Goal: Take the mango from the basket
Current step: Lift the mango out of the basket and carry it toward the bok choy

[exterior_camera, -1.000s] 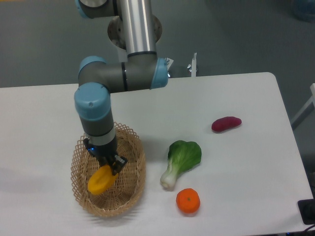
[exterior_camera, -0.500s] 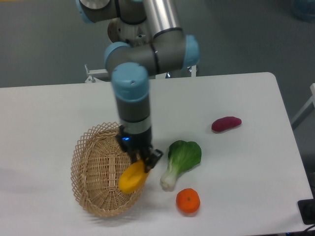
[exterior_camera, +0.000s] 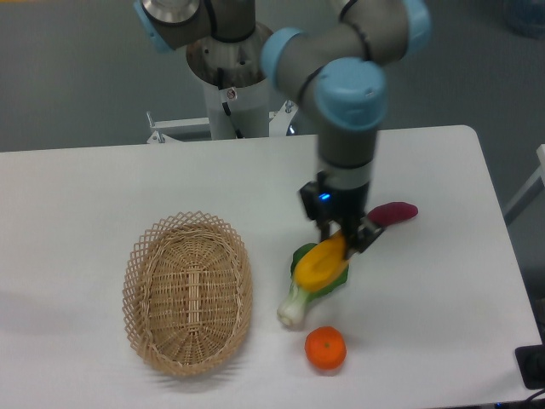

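The gripper (exterior_camera: 342,239) is clamped on the upper end of the mango (exterior_camera: 321,263), which hangs tilted well to the right of the basket (exterior_camera: 187,292), outside it and above the leafy green vegetable (exterior_camera: 298,300). The mango covers most of that vegetable's leaves, so only a green fringe and the pale stalk show. One fingertip shows at the fruit's upper right edge. A dark purple-red oblong (exterior_camera: 394,212) lies further right of the basket, partly cut off by the gripper. An orange (exterior_camera: 325,348) sits right of the basket's lower end.
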Robot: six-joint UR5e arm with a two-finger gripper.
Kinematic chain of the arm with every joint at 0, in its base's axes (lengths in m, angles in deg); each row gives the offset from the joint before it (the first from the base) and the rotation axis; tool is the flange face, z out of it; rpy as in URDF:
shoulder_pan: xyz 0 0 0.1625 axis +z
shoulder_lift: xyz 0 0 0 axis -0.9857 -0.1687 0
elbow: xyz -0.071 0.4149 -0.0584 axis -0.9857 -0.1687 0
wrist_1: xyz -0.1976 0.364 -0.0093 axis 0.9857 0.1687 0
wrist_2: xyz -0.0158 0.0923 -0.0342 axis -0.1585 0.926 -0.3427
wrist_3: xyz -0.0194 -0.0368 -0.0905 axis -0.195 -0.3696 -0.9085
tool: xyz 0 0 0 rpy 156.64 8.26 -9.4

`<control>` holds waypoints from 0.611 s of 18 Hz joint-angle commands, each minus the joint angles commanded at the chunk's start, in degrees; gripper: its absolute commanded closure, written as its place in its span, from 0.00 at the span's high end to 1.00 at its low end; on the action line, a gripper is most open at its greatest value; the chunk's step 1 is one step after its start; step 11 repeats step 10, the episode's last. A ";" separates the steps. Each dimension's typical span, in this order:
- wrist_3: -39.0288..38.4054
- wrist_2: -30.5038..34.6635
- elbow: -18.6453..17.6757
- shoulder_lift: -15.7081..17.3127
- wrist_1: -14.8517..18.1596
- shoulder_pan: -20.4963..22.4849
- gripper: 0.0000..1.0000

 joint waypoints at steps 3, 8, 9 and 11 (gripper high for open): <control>4.49 -0.26 0.09 0.00 0.00 2.99 0.45; 8.01 -2.37 -0.09 0.00 0.44 5.81 0.45; 8.19 -2.37 -0.09 0.00 0.35 5.99 0.45; 8.19 -2.37 -0.09 0.00 0.35 5.99 0.45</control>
